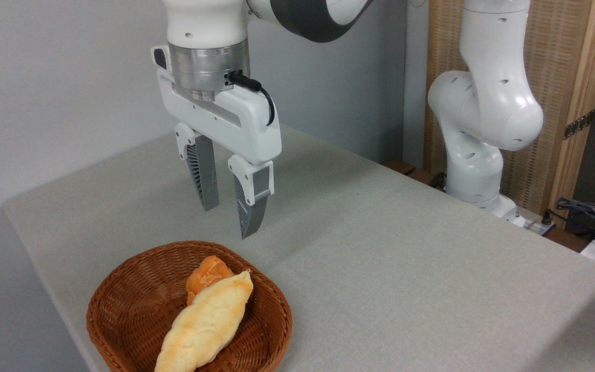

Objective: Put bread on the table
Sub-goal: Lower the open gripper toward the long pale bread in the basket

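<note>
Pincer (230, 212) hangs fully open, empty, above basket (122, 310); bread (207, 323) looks light, soft, crushable, so best gripped gently mid-loaf, across its width.

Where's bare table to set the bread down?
The table is bare right of the basket up to the arm's base, and behind it beyond the open gripper. The basket itself is crowded: bread lying against a bun.

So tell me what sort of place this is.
Probably a robotics lab or test bench: a white robot arm bolted beside a grey cloth-covered table, loose cables at right, and a basket of bread as props.
</note>
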